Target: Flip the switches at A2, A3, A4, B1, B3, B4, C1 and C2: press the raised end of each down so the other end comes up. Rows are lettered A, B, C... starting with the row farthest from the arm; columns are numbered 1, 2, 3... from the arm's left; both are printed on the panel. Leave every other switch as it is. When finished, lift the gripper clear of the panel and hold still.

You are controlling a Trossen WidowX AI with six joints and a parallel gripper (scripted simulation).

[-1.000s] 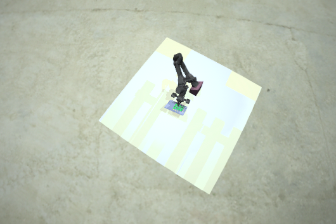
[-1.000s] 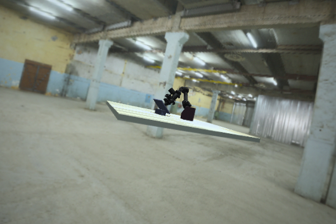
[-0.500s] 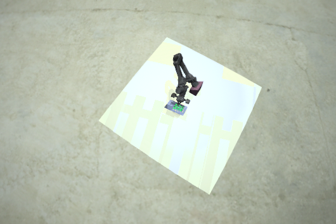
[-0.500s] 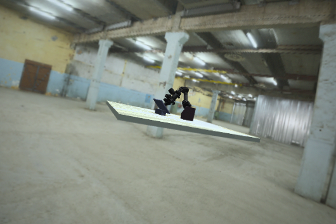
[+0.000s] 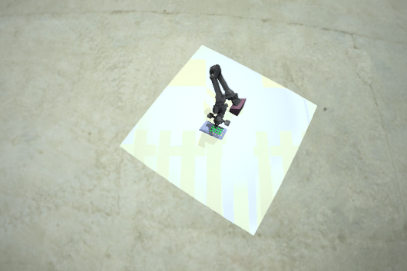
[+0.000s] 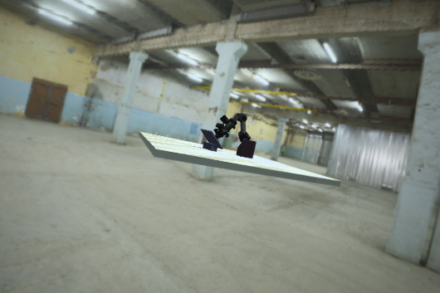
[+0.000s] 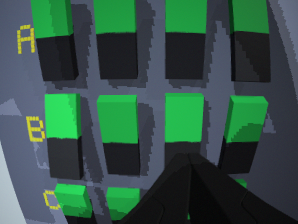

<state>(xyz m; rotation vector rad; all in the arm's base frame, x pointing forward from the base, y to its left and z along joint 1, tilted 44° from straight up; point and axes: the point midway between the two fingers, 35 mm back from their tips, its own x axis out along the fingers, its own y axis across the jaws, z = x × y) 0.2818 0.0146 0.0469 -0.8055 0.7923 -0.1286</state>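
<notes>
The switch panel [image 7: 149, 86] [image 5: 203, 128] [image 6: 209, 139] is dark grey with yellow row and column marks and rocker switches that are half green, half black. In the wrist view, rows A and B show for the most part, such as A1 [image 7: 53, 32], A4 [image 7: 250, 30], B1 [image 7: 63, 132] and B3 [image 7: 184, 119]. Row C is partly hidden; C1 [image 7: 73, 203] and C2 [image 7: 121, 203] show at the bottom. My gripper [image 7: 185, 163] [image 5: 217, 122] is shut and empty, its tips just at the near end of B3, over row C. B4 [image 7: 245, 125] looks tilted differently from its neighbours.
The panel sits on a pale square table [image 5: 249, 165] [image 6: 249, 166] beside the arm's dark red base [image 5: 238, 107] [image 6: 246, 148]. The table stands in a large hall with concrete pillars [image 6: 217, 100].
</notes>
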